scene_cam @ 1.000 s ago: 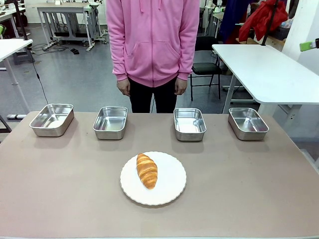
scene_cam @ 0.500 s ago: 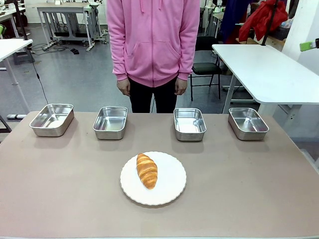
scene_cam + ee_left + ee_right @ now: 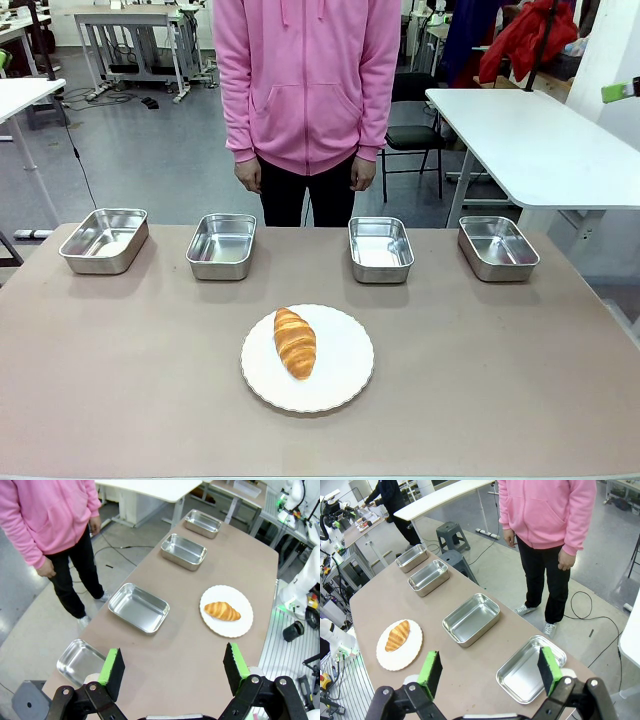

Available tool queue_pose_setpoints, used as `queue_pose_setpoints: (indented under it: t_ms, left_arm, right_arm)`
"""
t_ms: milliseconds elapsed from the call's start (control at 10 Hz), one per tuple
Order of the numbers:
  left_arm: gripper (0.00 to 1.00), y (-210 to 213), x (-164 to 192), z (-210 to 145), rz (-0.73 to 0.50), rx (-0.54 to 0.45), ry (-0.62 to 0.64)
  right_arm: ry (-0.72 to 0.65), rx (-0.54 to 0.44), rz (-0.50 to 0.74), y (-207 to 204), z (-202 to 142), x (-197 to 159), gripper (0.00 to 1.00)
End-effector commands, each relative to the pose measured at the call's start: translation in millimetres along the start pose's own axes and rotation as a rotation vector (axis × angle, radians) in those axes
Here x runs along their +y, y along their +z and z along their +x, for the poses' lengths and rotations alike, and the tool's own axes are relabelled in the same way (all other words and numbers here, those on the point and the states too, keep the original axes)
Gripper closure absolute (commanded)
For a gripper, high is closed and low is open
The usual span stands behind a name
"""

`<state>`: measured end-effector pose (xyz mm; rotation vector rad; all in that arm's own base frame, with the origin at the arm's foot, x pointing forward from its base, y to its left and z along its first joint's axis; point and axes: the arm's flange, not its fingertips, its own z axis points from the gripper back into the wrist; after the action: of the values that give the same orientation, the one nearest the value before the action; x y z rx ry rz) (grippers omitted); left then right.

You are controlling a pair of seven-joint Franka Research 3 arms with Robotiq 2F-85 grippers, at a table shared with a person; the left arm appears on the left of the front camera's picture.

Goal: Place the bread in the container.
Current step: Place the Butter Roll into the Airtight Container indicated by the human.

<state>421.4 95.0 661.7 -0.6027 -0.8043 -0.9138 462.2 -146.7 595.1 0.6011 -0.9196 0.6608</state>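
No change from earlier frames. Bread (image 3: pixel 295 342) lying on white plate (image 3: pixel 345 388), mid-table. Bare tabletop (image 3: pixel 500 380) between it and four steel trays (image 3: pixel 221 246) lined along far edge, seemingly empty. Person (image 3: pixel 305 90) behind them, hands down. Left gripper (image 3: pixel 173 664) and right gripper (image 3: pixel 489 671) spread wide, holding nothing.

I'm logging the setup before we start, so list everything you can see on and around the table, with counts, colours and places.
croissant: one, golden-brown, lying on the plate
plate: one, white, near middle of the table
steel trays: four, silver, empty, in a row along the far edge
table: one, brown
person: one, pink hoodie, standing at the far side, arms down
left gripper: black, green pads, open, above the table
right gripper: black, green pads, open, above the table
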Motion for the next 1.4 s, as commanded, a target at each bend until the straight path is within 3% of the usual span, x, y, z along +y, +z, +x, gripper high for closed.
queue_pose_setpoints:
  t_ms: [0, 1300]
  left_arm:
    - [0.0, 0.2, -1.5, 0.5, -0.002, -0.003, -0.009]
    - [0.0, 0.2, -1.5, 0.5, -0.002, -0.003, -0.009]
  right_arm:
    - [0.005, -0.007, 0.0, -0.6, 1.1, 2.4, 0.0]
    - [0.005, -0.007, 0.0, -0.6, 1.1, 2.4, 0.0]
